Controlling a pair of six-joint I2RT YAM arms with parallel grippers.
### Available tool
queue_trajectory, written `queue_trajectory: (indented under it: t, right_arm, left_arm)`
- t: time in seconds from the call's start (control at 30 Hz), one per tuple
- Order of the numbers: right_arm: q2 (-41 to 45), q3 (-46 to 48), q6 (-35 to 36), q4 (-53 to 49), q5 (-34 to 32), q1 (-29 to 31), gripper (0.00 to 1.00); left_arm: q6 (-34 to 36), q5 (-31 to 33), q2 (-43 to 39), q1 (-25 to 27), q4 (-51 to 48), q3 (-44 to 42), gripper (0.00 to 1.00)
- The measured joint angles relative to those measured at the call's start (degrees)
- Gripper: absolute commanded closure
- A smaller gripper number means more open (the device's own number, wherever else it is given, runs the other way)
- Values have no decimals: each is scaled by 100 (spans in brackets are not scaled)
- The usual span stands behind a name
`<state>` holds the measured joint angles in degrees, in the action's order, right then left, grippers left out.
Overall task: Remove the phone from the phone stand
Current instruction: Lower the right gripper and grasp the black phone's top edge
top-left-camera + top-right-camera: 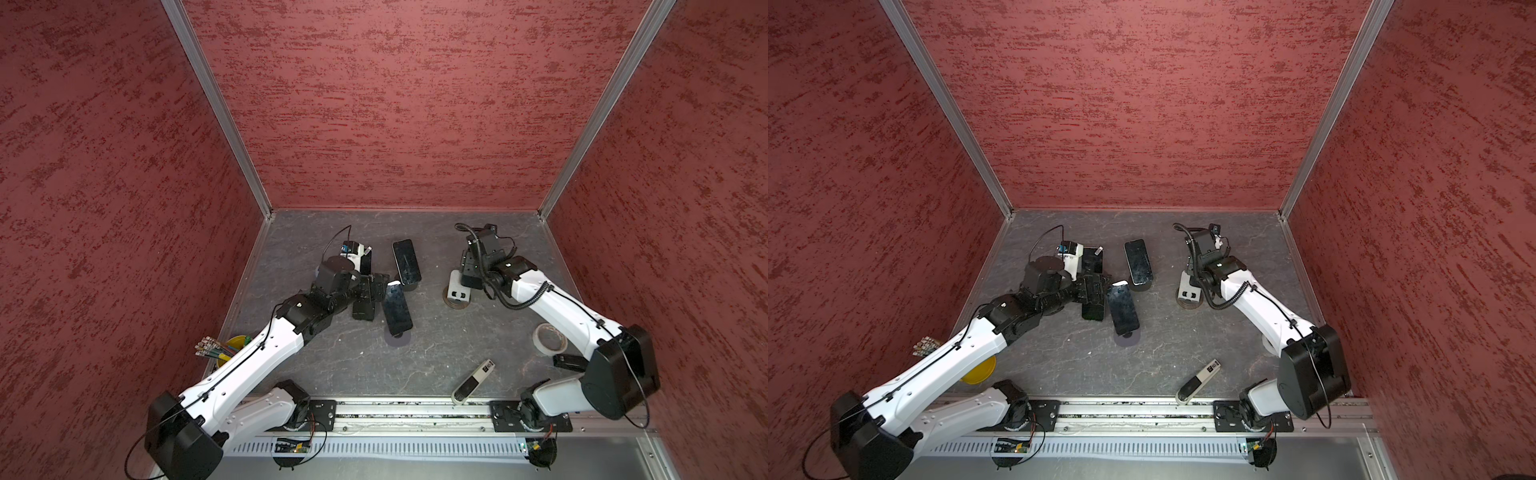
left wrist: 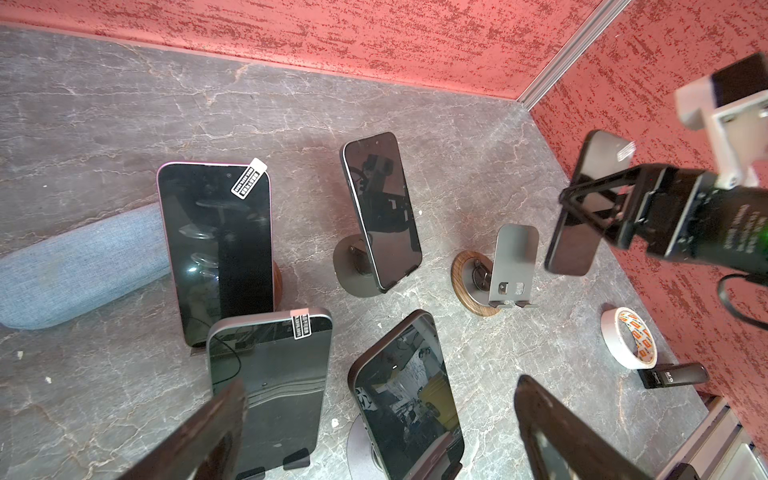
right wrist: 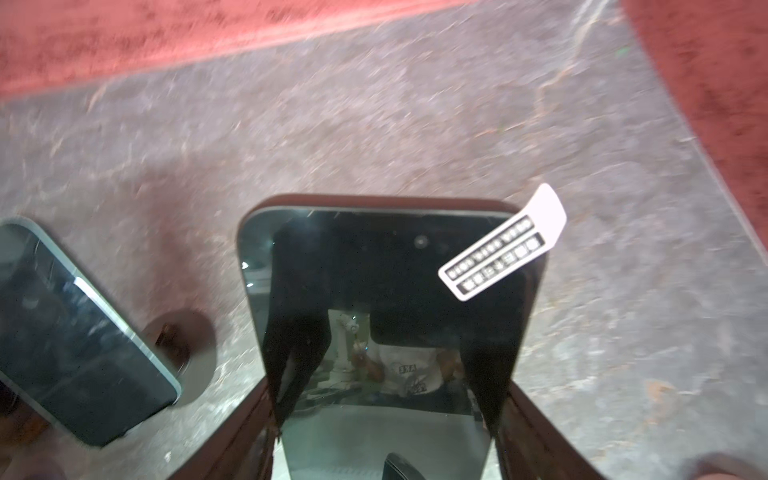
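While the right arm (image 1: 557, 307) stretches toward the back with its wrist tipped down, the right gripper (image 3: 390, 395) pinches the sticker-tagged phone (image 3: 386, 257) by its side edges, lifted clear of the empty stand (image 2: 513, 266) just beside it. The left gripper (image 2: 380, 384) hovers spread wide over other phones (image 2: 270, 386).

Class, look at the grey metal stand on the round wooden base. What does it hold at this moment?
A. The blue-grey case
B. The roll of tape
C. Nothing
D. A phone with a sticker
C: the stand on the wooden base is bare, and the right gripper holds a phone in the air, clear of it.
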<state>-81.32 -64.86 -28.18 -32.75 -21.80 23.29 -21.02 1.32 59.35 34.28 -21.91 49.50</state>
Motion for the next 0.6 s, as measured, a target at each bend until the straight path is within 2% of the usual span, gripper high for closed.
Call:
queue_trajectory:
  t: [0.3,0.6]
  right_arm:
    - [260,575,304,90,81,-894,57]
    - [-590,767,907,595,393,-1314,57]
  left_arm:
    - [-20,2,7,0,7,0,0]
    - [-20,7,131,0,7,0,0]
